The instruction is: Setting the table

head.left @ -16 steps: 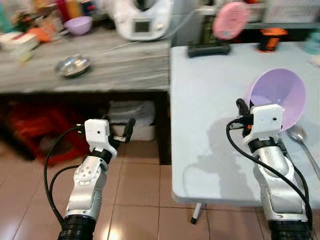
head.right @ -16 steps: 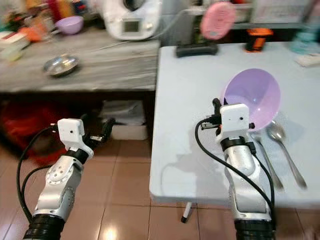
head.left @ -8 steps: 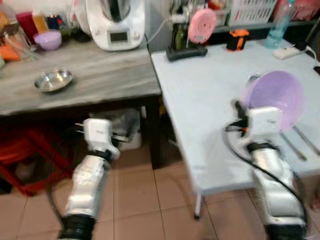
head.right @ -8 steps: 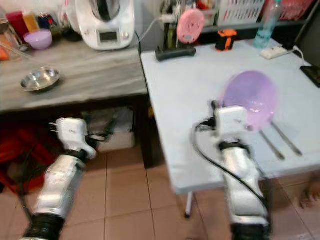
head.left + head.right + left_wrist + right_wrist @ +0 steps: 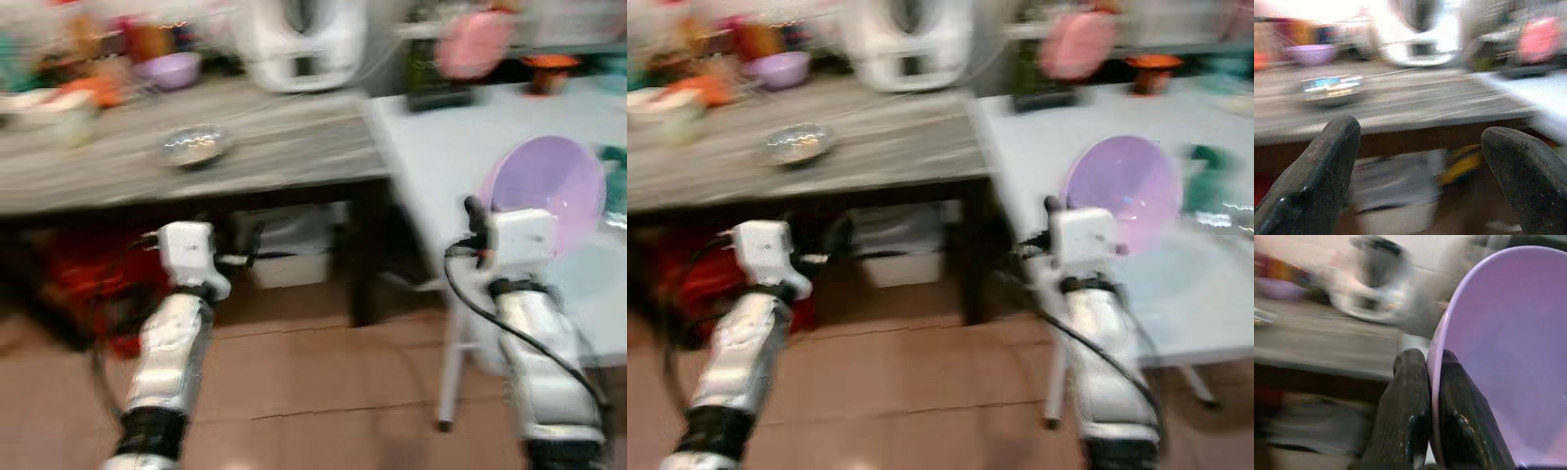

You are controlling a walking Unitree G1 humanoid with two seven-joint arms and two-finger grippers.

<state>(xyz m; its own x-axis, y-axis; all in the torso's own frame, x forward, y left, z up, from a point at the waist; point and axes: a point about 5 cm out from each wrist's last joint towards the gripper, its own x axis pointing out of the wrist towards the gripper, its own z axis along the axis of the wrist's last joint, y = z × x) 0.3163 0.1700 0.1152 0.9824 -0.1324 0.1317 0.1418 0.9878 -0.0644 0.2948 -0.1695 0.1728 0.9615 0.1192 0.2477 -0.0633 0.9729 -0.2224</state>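
Ahead, grey wooden counter beside white table

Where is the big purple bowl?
The big purple bowl is on the robot's right, held up on edge by the right tool, which pinches its rim, over the near edge of the white table.

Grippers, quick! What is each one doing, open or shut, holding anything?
Left gripper: open, holding nothing.
Right gripper: shut on the rim of the purple bowl.
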